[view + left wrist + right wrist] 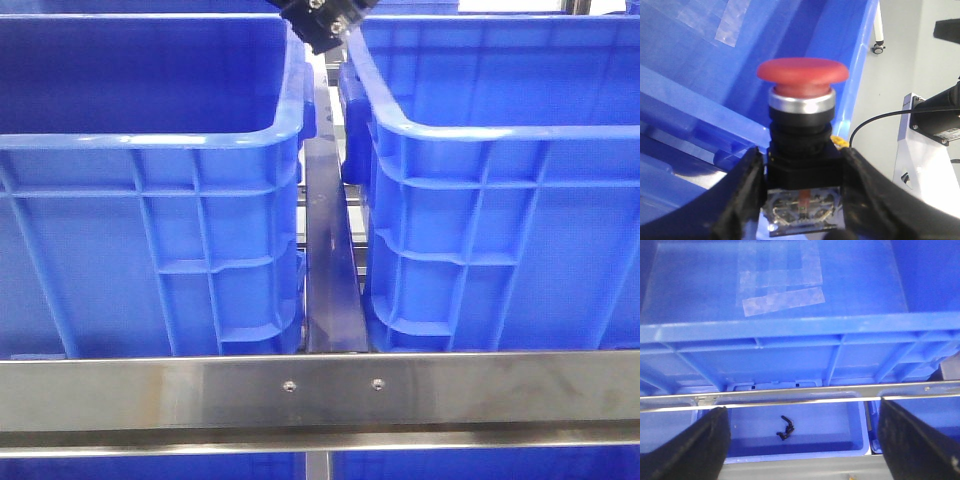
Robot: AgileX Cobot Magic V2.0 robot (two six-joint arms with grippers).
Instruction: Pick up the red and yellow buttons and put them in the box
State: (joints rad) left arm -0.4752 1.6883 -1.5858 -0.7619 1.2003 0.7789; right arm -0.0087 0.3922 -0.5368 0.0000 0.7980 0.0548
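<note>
Left wrist view: red domed push-button w/ silver collar and black body clamped betw. left gripper fingers, above deep blue ribbed plastic crate. Right gripper fingers apart, empty, over crate rim and steel rail. Yellow button not visible.

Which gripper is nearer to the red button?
Left. The left gripper is clamped on the red button's black base. The right gripper is open over a blue crate, with no button in view.
</note>
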